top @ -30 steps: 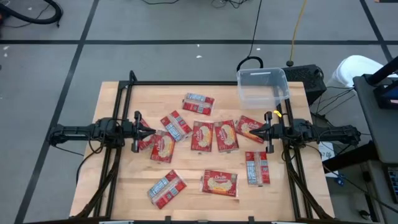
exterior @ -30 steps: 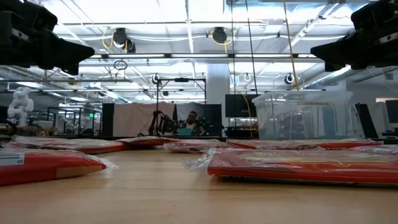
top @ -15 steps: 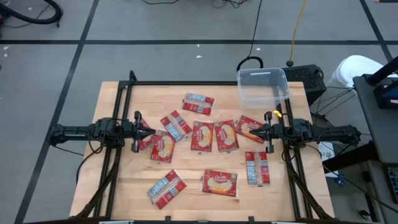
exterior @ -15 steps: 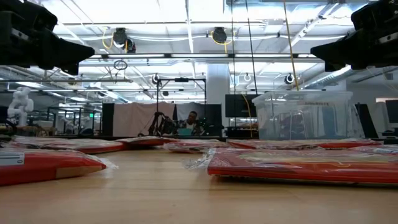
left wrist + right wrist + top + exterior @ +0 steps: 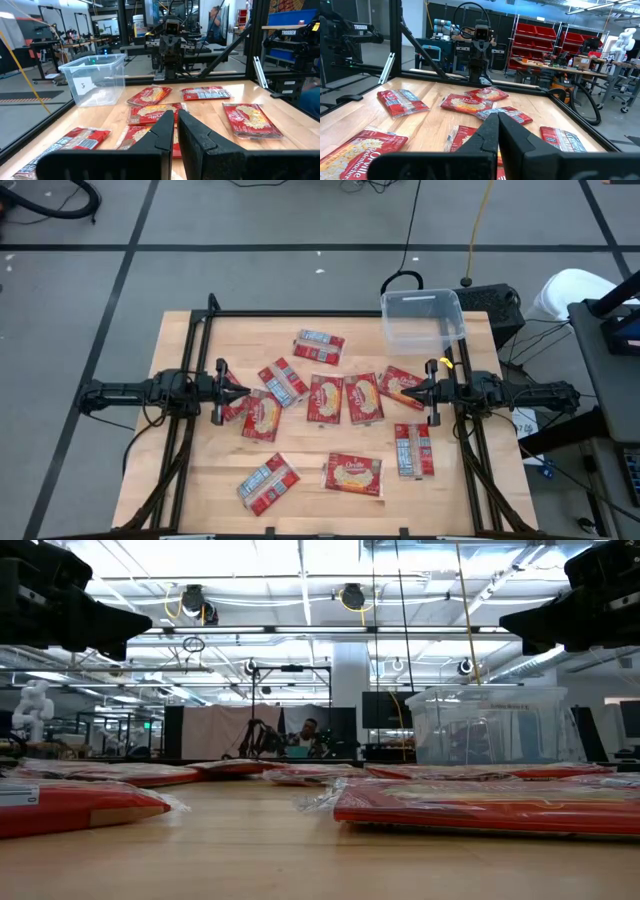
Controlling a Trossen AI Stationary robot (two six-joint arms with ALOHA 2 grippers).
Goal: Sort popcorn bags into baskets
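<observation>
table point(image 5: 200, 480): wood top, black frame round it; both arms reach in from opposite sides, level above it, tips facing each other.
tub point(image 5: 422, 319): clear, upright, at the far corner on the right arm's side, just beyond the right gripper. Nothing visible inside it. Well apart from the left gripper, across the table.
left arm point(image 5: 130, 393): lies along its side of the table, above the top.
right arm point(image 5: 520, 393): same on the opposite side.
bags point(image 5: 325, 398): about ten red packets, flat on the wood, all outside the tub, scattered between the two grippers.
centre pair: two yellow-popcorn faces side by side, midway between the grippers.
near left gripper: one bag point(image 5: 262, 416) right under and ahead of its tip, another point(image 5: 283, 381) just past that, print side up.
near right gripper: one bag point(image 5: 400, 386) directly under its tip, one point(image 5: 413, 450) just beside it toward the front edge.
far bag point(image 5: 319, 346): alone toward the back edge, closer to the tub than to the left gripper.
front bags: two near the front edge, well apart from both grippers.
left gripper point(image 5: 245, 392): clenched almost fully, thin gap between the fingers point(image 5: 155, 137), holding nothing, off the table.
right gripper point(image 5: 404, 392): clenched tight, fingers point(image 5: 487, 132) together, holding nothing, off the table.
</observation>
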